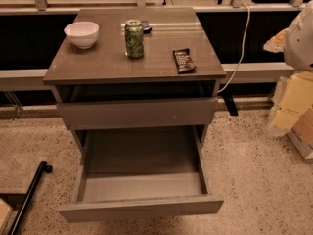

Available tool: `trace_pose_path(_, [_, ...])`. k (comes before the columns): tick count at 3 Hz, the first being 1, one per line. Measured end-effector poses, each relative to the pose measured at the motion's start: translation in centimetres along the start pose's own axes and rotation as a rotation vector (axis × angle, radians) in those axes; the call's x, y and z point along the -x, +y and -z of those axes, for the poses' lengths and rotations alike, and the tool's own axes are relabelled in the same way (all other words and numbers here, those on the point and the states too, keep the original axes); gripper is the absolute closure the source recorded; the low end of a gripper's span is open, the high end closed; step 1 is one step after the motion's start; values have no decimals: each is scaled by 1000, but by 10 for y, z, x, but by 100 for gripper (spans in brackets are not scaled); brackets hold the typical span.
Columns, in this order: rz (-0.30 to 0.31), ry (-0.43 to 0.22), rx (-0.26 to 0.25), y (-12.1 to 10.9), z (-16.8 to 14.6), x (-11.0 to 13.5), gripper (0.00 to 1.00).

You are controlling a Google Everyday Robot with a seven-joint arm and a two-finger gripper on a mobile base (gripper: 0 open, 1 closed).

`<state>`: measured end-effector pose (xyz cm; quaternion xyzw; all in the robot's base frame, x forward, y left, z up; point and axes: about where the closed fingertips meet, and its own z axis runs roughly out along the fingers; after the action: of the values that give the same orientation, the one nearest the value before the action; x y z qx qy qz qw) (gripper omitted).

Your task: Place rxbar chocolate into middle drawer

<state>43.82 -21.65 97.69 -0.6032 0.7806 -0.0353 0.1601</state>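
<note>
Resting near green can (134,38), rxbar chocolate (184,61), print unreadable; pincer in view, open.

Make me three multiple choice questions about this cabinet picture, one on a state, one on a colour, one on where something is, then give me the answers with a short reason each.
1. The middle drawer is: A) shut; B) pulled open, nothing visible inside; C) pulled open and full.
2. The bowl is: A) red; B) white; C) blue.
3. The rxbar chocolate lies: A) in the middle drawer; B) in the bowl; C) on the cabinet top, right of the green can.

Answers:
1 B, its bare interior shows.
2 B, it is plain white.
3 C, the bar lies flat near the top's right edge.

The gripper is in view.
</note>
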Motion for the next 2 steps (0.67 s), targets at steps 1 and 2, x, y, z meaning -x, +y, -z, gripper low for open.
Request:
trace_pose_path(1, [0,0,0,0,0,0,0])
trace_pose_path(2, [18,-100,-40,-25,-5,33,0])
